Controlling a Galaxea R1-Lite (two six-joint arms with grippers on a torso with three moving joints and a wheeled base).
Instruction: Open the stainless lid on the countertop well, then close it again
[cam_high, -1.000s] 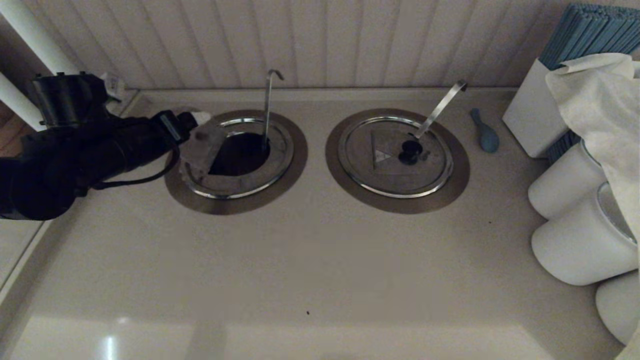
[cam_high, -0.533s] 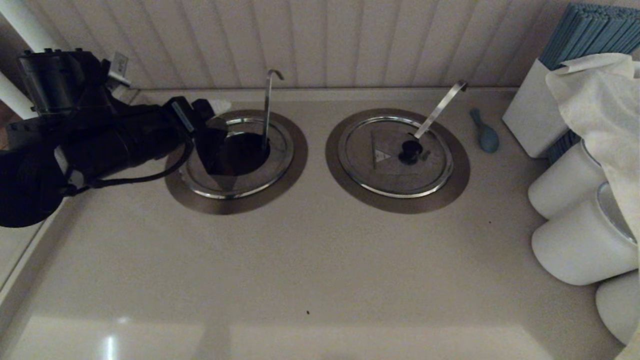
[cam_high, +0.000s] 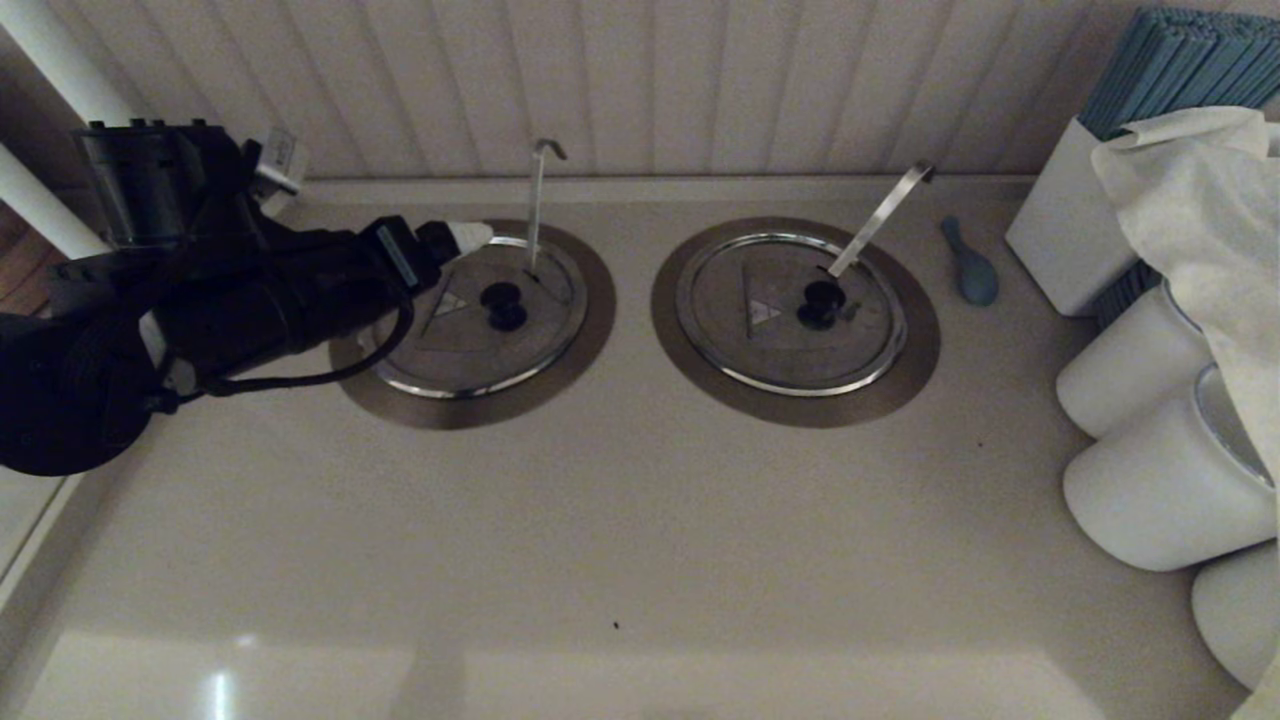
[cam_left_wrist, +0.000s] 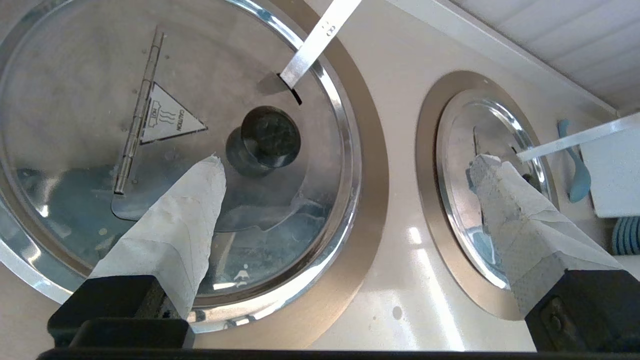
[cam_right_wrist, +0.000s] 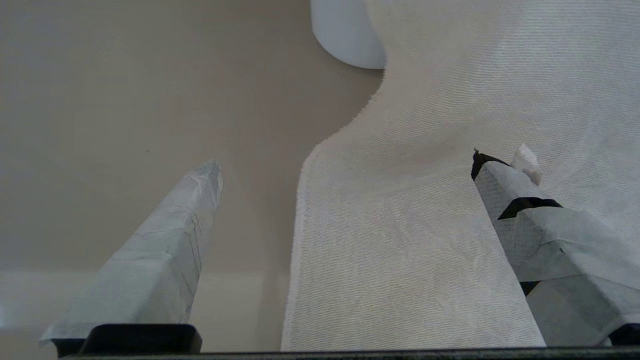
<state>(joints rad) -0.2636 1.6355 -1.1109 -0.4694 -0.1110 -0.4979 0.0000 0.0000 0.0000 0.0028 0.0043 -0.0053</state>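
Observation:
The stainless lid (cam_high: 455, 345) lies flat and closed over the countertop well, whose bronze-grey flange (cam_high: 480, 412) rings it. Its black knob (cam_high: 503, 303) and triangular mark show, and the thin hook-ended ladle handle (cam_high: 537, 200) rises through its notch. My left gripper (cam_high: 455, 240) hovers at the lid's back left edge. In the left wrist view this gripper (cam_left_wrist: 348, 160) is open and empty, one fingertip (cam_left_wrist: 207, 175) near the knob (cam_left_wrist: 270, 132) of the lid (cam_left_wrist: 75, 75). My right gripper (cam_right_wrist: 345, 160) is open over a white cloth (cam_right_wrist: 425, 225), out of the head view.
The twin lid (cam_high: 760, 350) with its broad strap handle (cam_high: 880, 215) sits closed to the right. A blue spoon (cam_high: 968, 265), a white box (cam_high: 1060, 240), white canisters (cam_high: 1160, 480) and a draped cloth (cam_high: 1200, 200) crowd the right side. A wall runs behind.
The lid's raised hinged half has swung down over the dark opening and now lies flat. My left arm has shifted a little to the right.

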